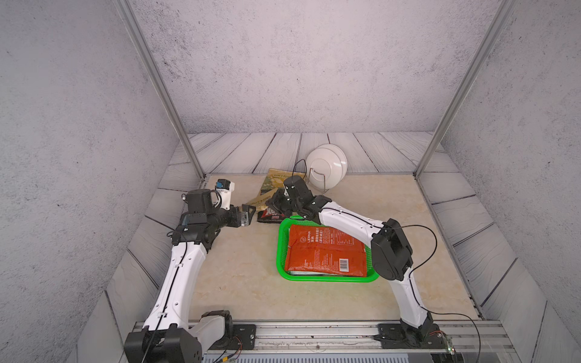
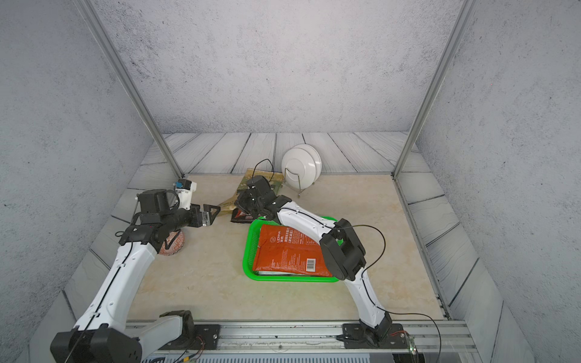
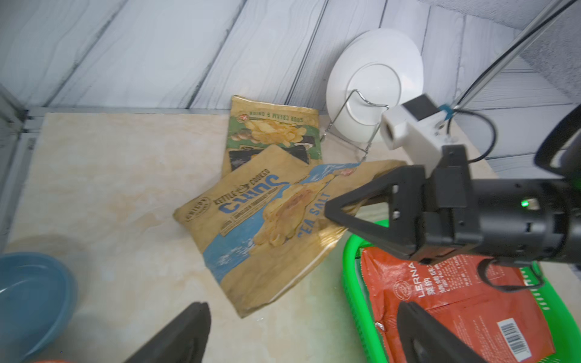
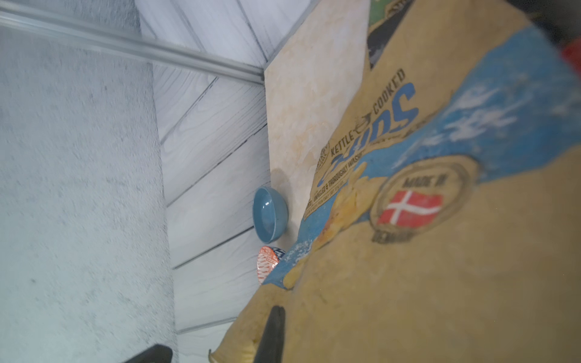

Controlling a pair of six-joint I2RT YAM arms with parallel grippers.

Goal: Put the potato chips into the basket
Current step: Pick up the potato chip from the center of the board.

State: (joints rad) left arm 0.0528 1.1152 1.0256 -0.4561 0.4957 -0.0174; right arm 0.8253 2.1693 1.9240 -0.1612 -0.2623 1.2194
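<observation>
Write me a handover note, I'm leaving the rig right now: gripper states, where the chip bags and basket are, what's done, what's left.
Left gripper: open, empty, beside the loose bags.
Right gripper: shut on one edge of the tan sea-salt bag, with that edge raised.
Basket: holds the orange bag on top, with a pale bag showing beneath it.
Outside the basket: the tan sea-salt bag, the green sour-cream bag partly under it, and the black bag by the basket's far corner.
Left to do: carry the tan bag in, then the green and black ones.
</observation>
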